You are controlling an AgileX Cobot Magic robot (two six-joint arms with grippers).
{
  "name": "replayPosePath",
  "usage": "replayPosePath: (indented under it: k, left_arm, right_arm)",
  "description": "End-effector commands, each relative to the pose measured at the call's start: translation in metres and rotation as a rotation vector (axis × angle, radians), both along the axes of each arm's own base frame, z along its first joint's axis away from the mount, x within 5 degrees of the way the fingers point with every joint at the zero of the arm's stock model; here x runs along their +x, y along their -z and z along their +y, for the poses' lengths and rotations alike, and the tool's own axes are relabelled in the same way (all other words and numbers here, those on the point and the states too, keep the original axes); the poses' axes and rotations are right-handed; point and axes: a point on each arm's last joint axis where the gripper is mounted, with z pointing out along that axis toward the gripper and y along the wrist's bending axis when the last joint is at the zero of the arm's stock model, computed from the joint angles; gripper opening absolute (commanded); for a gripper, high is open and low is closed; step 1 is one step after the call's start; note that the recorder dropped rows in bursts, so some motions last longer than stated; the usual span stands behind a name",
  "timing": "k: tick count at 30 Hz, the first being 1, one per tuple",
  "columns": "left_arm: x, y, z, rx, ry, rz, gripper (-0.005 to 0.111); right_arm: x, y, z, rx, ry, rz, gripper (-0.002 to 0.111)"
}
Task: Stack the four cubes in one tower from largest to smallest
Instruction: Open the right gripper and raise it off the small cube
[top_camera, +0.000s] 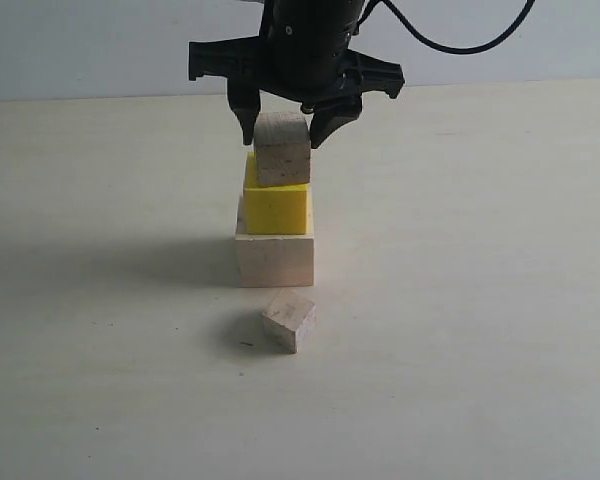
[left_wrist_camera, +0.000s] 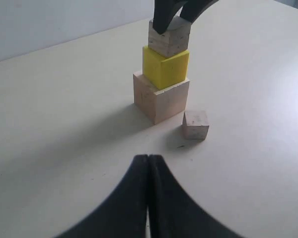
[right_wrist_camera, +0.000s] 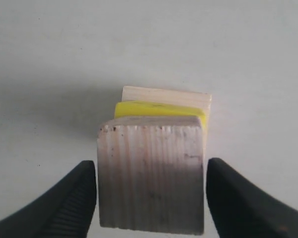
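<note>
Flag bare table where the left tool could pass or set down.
Free: wide table left of the tower, equally wide right of it, plus the near strip in front of the loose small cube. Crowded: the gap between that cube and the large cube, and above the tower, where the right tool straddles the top cube.

Bright yellow cube [top_camera: 277,208], pale large cube [top_camera: 275,258], black right hand [top_camera: 283,137]

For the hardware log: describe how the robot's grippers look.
Both are matte black. The right gripper has a wide winged body, two tapering fingers, and a black cable above. The left gripper shows two smooth, curved fingers. No markings visible.
</note>
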Motion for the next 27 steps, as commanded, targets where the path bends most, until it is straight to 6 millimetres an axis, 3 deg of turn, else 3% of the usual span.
replayPosePath:
  k: [1, 12, 27]
  left_arm:
    - [0.000, 0.000, 0.000, -0.012, 0.008, -0.010, 0.000]
    - [0.000, 0.000, 0.000, -0.012, 0.008, -0.010, 0.000]
    - [0.000, 0.000, 0.000, -0.012, 0.008, -0.010, 0.000]
  right_arm:
    - [0.000, -0.004, 0.002, 0.022, -0.007, -0.011, 0.064]
    - [-0.006, -0.016, -0.002, 0.032, -0.010, -0.019, 0.064]
    - [-0.009, -0.016, 0.001, 0.057, -0.018, 0.017, 0.064]
